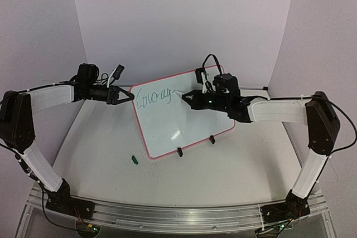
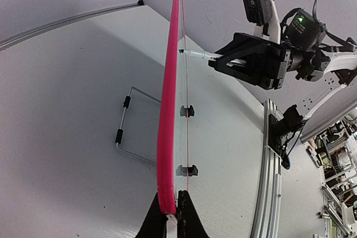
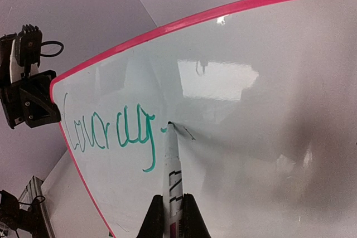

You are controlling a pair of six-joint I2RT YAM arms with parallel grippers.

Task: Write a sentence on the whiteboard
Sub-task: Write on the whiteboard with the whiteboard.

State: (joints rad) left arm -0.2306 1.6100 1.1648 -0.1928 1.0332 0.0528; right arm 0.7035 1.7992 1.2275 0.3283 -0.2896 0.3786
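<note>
The whiteboard [image 1: 178,115] with its red-pink frame stands tilted on two black clip feet [image 1: 179,151]. My left gripper [image 1: 127,97] is shut on the board's upper left edge; in the left wrist view the frame [image 2: 167,115] runs edge-on into that gripper [image 2: 173,211]. Green cursive, the start of the sentence [image 3: 109,132], reads roughly "Courag". My right gripper [image 3: 173,215] is shut on a white marker [image 3: 173,176]. The marker's tip touches the board just right of the last letter. Seen from above, the right gripper [image 1: 189,97] sits near the writing [image 1: 156,96].
A small green marker cap [image 1: 134,160] lies on the table in front of the board. A wire stand [image 2: 131,129] lies on the table behind the board. The aluminium rail [image 1: 178,213] with both arm bases runs along the near edge.
</note>
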